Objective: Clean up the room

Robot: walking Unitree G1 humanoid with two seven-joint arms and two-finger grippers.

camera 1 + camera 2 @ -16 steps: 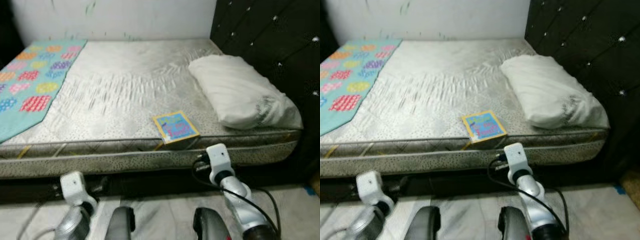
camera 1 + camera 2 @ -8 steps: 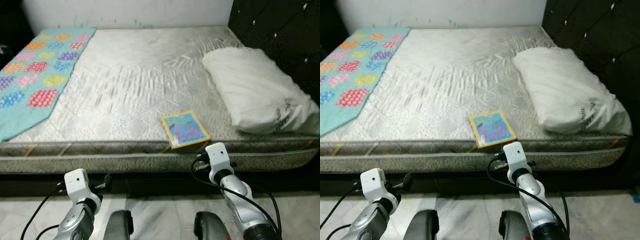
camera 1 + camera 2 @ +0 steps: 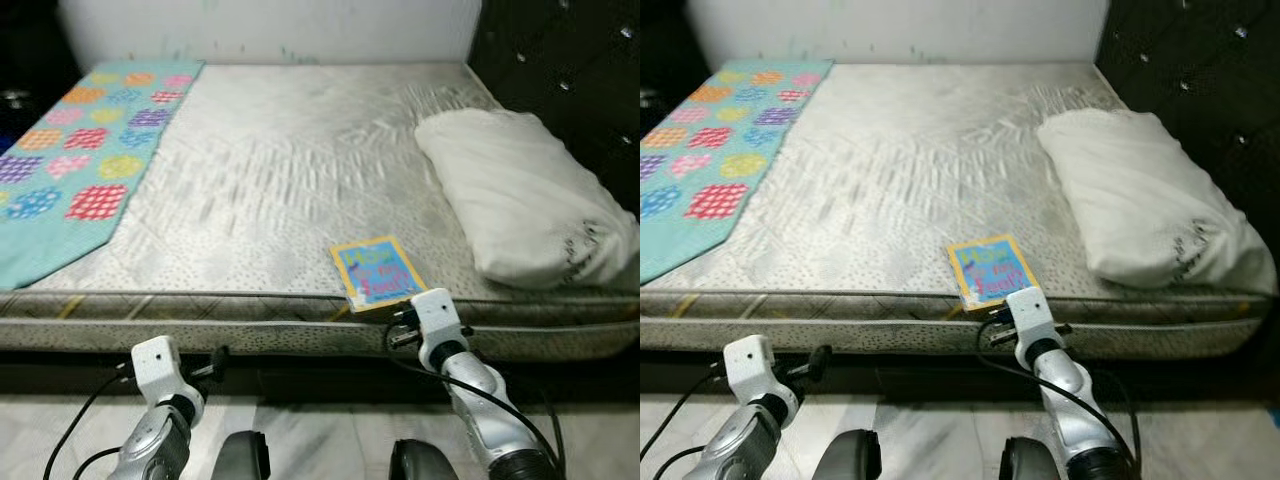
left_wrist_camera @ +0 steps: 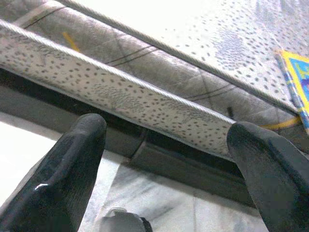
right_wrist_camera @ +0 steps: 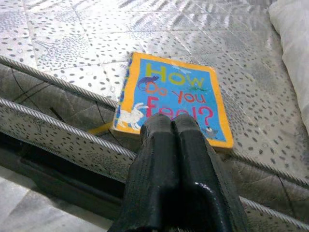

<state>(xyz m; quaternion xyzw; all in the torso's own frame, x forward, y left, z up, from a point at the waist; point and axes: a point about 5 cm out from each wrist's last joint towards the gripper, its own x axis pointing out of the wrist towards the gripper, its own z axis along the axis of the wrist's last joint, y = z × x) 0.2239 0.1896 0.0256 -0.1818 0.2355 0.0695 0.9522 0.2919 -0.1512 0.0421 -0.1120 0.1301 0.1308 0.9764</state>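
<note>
Book (image 5: 173, 102), a yellow-bordered blue picture book titled "How Do You Feel?", lies flat at the front edge of the bed (image 3: 290, 170), directly ahead of the right claw (image 5: 172, 122), whose two black fingers are pressed together with nothing between them, their tips just short of the book's near edge. Beyond the book and off to the right claw's outer side rests a white pillow (image 3: 525, 195) against the dark tufted headboard (image 3: 570, 60). The left claw (image 4: 164, 140) hangs low beside the mattress edge, its fingers (image 4: 72, 169) spread wide apart and empty, well apart from the book. Far off on the left claw's side, a teal patterned blanket (image 3: 75, 150) covers a strip of the bed.
</note>
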